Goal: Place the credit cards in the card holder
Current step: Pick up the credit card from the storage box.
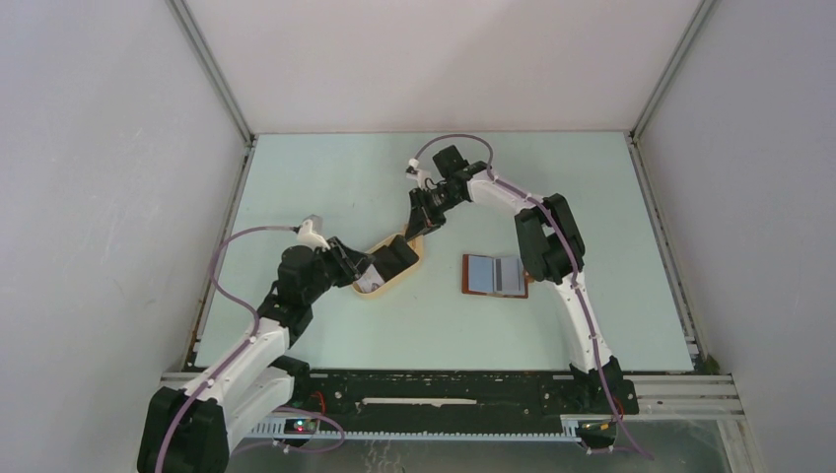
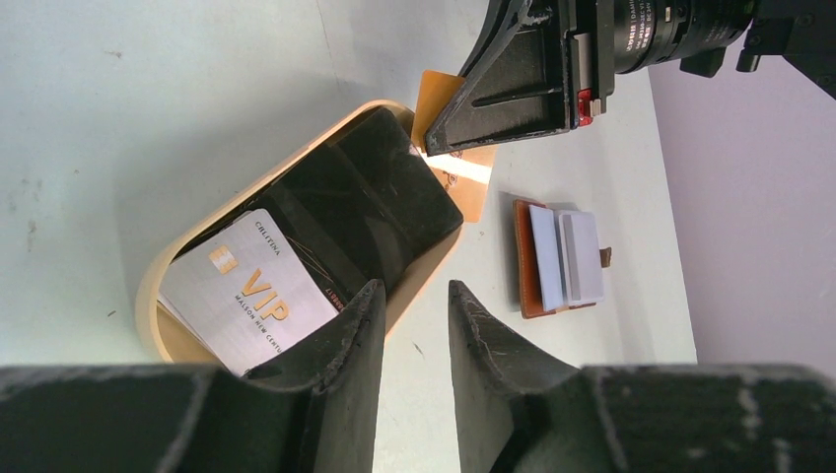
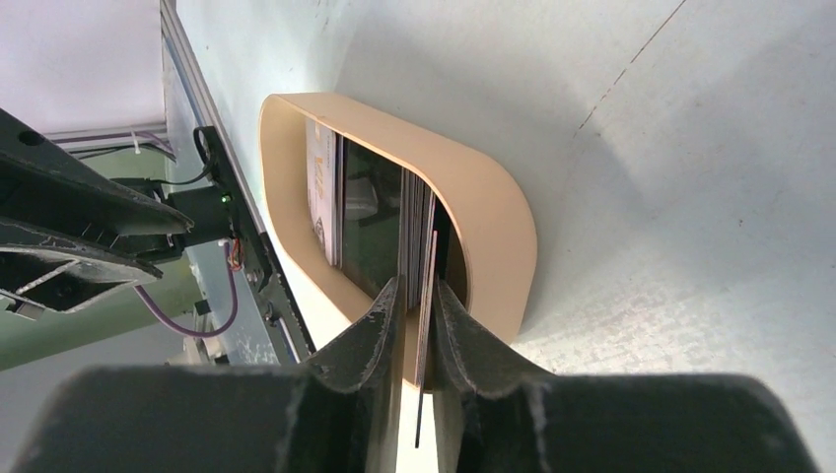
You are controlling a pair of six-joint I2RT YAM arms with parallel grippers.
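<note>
The card holder (image 1: pixel 466 276) lies open on the table right of centre, with two pale cards (image 1: pixel 496 274) on it. It also shows in the left wrist view (image 2: pixel 523 266). More credit cards lie in the beige oval tray (image 2: pixel 148 286): a white VIP card (image 2: pixel 246 296) and black cards (image 2: pixel 375 187). My right gripper (image 3: pixel 416 286) is at the tray's far end, closing on a thin orange card (image 2: pixel 441 94) that stands on edge (image 3: pixel 426 325). My left gripper (image 2: pixel 416 296) is open and empty, just above the tray's near side rim.
The beige tray (image 1: pixel 414 258) sits left of the table's centre, between the two grippers. Metal frame rails and grey walls border the table on the left, right and back.
</note>
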